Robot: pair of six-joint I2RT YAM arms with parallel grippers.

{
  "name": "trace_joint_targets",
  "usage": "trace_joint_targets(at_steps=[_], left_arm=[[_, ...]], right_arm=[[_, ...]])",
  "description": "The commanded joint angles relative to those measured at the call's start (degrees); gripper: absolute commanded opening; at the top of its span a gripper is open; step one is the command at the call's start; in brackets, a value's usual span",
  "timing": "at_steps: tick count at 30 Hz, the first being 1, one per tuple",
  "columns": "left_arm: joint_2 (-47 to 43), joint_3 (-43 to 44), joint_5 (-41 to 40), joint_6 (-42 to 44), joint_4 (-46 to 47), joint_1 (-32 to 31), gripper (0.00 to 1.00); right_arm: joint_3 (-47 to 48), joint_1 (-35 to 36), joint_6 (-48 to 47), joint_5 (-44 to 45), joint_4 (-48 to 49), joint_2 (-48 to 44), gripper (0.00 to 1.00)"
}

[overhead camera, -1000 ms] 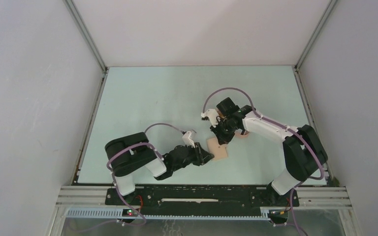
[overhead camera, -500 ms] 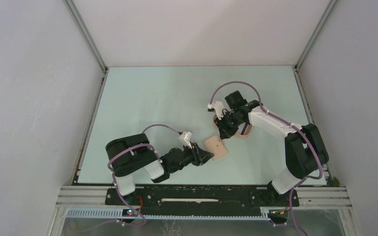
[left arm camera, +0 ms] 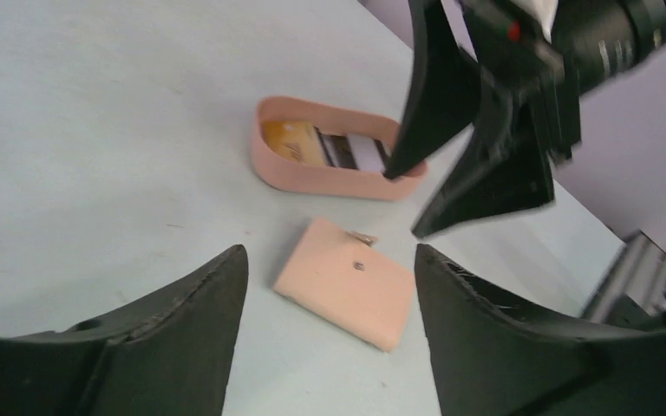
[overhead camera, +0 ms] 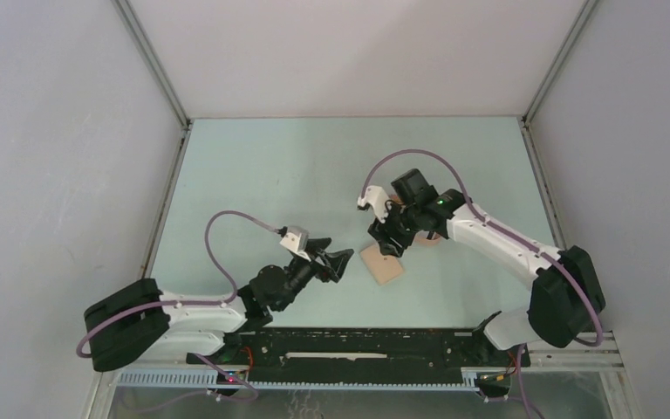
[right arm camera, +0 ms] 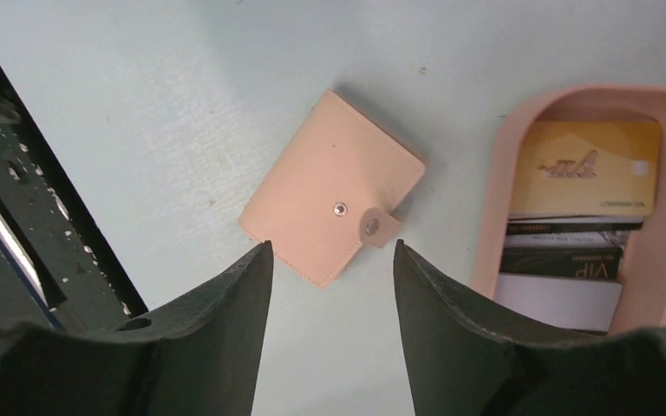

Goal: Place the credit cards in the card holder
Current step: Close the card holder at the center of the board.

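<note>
Both claws stand spread and empty: the left gripper beside and the right gripper above the card holder, lying folded but unsnapped near the tray (credit cards inside). A one-sided finger nudge could slide the flat holder away.

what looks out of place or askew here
Nothing looks spilled or damaged. The card holder lies closed and skewed beside the tray, with the credit cards stacked inside that tray.
</note>
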Motion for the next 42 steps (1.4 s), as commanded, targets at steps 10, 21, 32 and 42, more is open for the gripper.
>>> trace_joint_targets(at_steps=[10,21,32,42], left_arm=[[-2.7,1.5,-15.7,11.9,-6.9,0.8,0.96],[0.8,-3.5,-15.6,10.9,5.7,0.8,0.95],[2.0,-5.1,-14.8,10.9,9.7,0.8,0.95],[2.6,-5.3,-14.7,10.9,10.7,0.8,0.95]], right_arm=[[0.6,6.0,1.0,16.6,0.9,8.2,0.56],[2.2,6.0,2.8,15.8,0.3,11.9,0.41],[2.6,6.0,4.1,15.1,0.9,12.4,0.35],[2.8,6.0,5.3,14.0,1.5,12.0,0.3]])
